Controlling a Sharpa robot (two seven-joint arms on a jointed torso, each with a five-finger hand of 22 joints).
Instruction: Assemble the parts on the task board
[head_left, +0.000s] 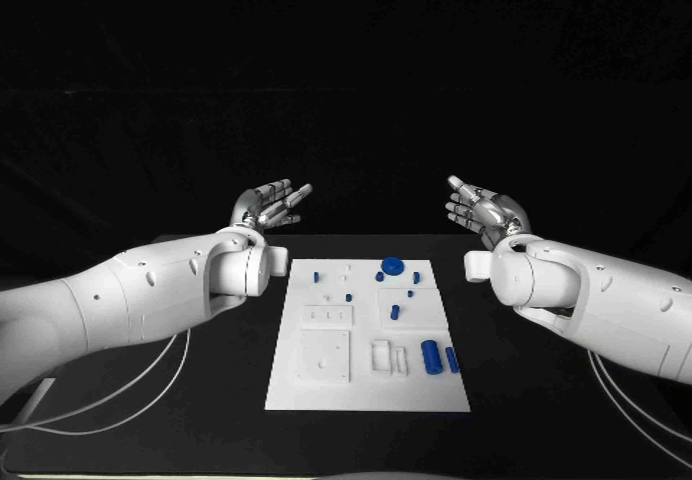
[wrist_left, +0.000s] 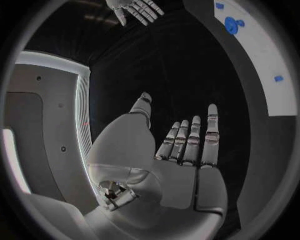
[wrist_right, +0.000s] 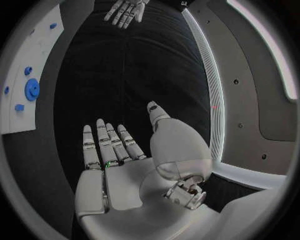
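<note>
**Both hands raised, board untouched**

Matte black table (head_left: 216, 400) fills the lower half of the head view, under a dark background. At its centre lies the board (head_left: 368, 395), a flat white rectangular plate with shallow moulded recesses and raised outlines. Small glossy blue parts sit on it: a round disc (head_left: 392, 265) near the upper edge, a few tiny pegs (head_left: 413, 277) around it, and a cylinder (head_left: 430, 357) lying beside a slimmer bar (head_left: 451, 360) at lower right.

Above and behind the board, the left hand (head_left: 271, 206) is in the upper left of centre, the right hand (head_left: 486, 212) in the upper right of centre. Both are silver and metallic, segmented, on smooth white rounded arms. Each is held palm inward, fingers spread and nearly straight, gripping nothing, well apart from the board. The wrist views show the same: left hand's fingers (wrist_left: 195, 135) and right hand's fingers (wrist_right: 100, 142) extended against the black cloth beyond the table, with the board's white edge and blue disc off to one side.
</note>
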